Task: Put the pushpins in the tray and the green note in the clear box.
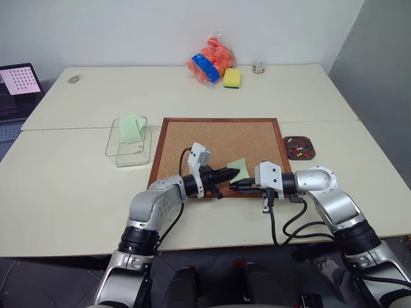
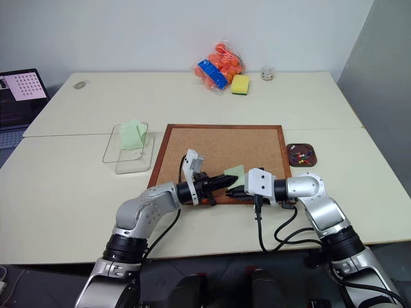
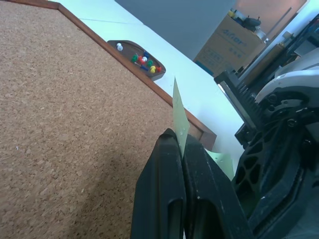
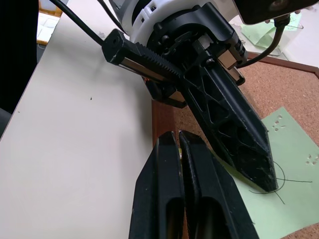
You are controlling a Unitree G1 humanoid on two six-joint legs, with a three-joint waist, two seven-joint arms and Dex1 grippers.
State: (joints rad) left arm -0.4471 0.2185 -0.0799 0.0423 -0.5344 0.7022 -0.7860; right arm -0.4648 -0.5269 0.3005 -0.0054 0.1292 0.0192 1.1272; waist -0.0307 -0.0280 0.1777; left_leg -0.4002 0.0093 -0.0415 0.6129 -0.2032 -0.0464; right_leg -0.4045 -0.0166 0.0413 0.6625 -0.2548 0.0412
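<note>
The green note (image 1: 239,167) is a pale slip over the front edge of the cork board (image 1: 218,138). My left gripper (image 1: 232,172) is shut on one edge of it; in the left wrist view the green note (image 3: 179,112) stands edge-on between the closed fingers. Close beside it from the right, my right gripper (image 1: 239,185) is shut, and I see a yellow pushpin between its fingers (image 4: 159,164). The note (image 4: 294,164) lies just past them. Several coloured pushpins (image 1: 300,151) lie in the dark brown tray (image 1: 287,142) right of the board. Left of the board stands the clear box (image 1: 119,156).
A mint green folded paper (image 1: 131,128) sits in the clear box. At the far edge of the table are a bag of orange things (image 1: 210,59), a yellow sponge (image 1: 232,77) and a small glass jar (image 1: 258,67). A laptop (image 1: 19,90) stands far left.
</note>
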